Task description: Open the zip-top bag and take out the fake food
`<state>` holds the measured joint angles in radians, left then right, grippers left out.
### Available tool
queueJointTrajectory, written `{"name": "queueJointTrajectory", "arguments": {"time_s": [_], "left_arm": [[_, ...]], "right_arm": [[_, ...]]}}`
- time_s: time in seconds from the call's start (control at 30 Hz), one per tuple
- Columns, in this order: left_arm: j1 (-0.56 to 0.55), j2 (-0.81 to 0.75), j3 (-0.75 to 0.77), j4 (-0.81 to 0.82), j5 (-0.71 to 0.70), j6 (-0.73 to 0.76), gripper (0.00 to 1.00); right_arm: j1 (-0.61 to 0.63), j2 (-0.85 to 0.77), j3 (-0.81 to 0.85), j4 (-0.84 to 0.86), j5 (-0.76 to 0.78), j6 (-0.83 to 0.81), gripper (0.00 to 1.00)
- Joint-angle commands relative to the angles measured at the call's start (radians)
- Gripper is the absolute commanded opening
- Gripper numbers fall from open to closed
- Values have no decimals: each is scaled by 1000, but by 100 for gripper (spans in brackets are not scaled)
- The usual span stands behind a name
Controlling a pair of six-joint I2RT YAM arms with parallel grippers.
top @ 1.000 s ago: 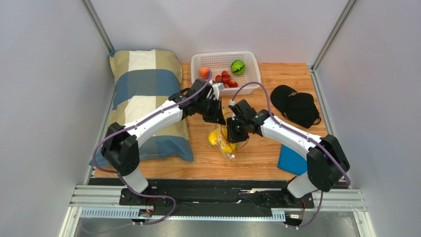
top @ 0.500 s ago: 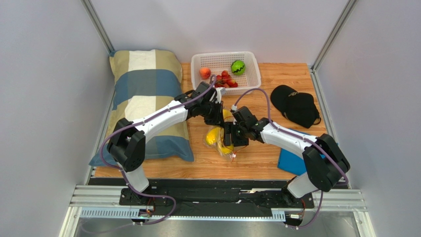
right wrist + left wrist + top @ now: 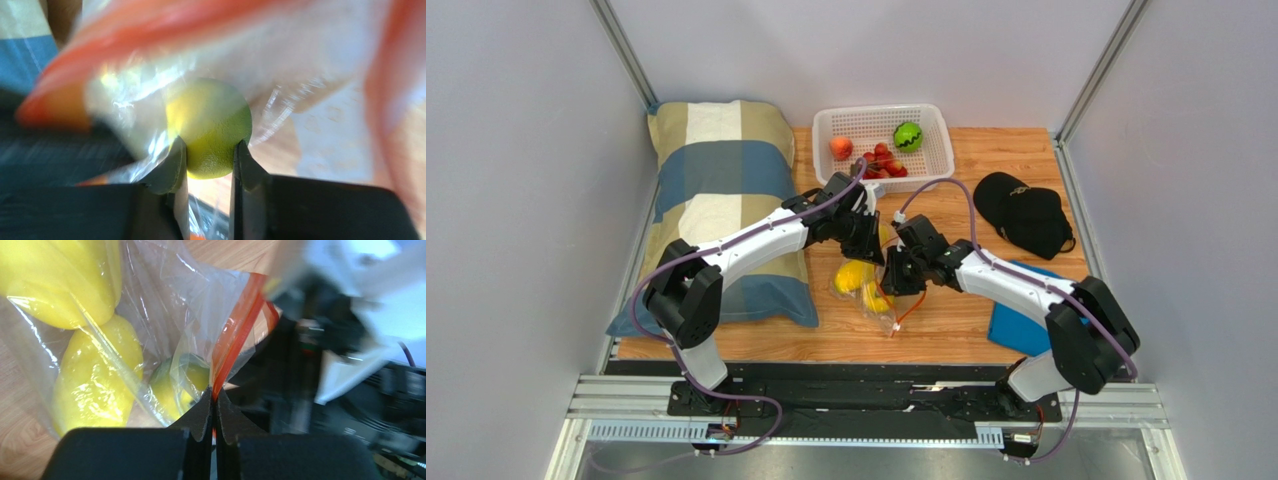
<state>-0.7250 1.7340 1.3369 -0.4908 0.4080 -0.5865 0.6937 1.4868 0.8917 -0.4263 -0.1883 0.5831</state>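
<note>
The left claw point(image 3: 215, 397) is squeezed shut on the red strip point(image 3: 235, 345) of the zip-top bag point(image 3: 165, 305). Yellow fake food point(image 3: 95, 385) sits in the bag just past it. The right claw point(image 3: 209, 146) hugs a round yellow-green fruit point(image 3: 210, 120) between its fingers.

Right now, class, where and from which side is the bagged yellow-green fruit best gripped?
The yellow-green fruit: across its round middle, in through the mouth of the zip-top bag, as the right end effector does; the left end effector pinches its strip.
</note>
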Motion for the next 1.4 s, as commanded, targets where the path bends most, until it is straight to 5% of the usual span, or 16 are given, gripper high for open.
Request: {"name": "queueJointTrajectory", "arguments": {"time_s": [0.0, 0.3, 0.53, 0.87, 1.1, 1.2, 1.33, 1.37], "left_arm": [[10, -44, -1, 23, 19, 10, 0], [45, -68, -19, 8, -11, 33, 0], [48, -94, -36, -22, -26, 48, 0], [50, -134, -74, -14, 15, 40, 0], [52, -108, -12, -18, 81, 56, 0], [52, -91, 15, -9, 115, 60, 0], [53, -82, 28, 17, 153, 54, 0], [53, -80, 33, 20, 153, 51, 0]], "right_arm": [[7, -169, 91, -176, 78, -19, 0], [7, -358, 180, -304, 135, -37, 0], [-36, -280, 420, -296, 257, -92, 0], [-281, 198, 726, -33, 319, -186, 0], [-387, 628, 1122, -162, 280, -221, 4], [-390, 731, 1268, -224, 271, -282, 13], [-396, 780, 1380, -337, 285, -307, 53], [-396, 774, 1376, -365, 285, -313, 55]]}}
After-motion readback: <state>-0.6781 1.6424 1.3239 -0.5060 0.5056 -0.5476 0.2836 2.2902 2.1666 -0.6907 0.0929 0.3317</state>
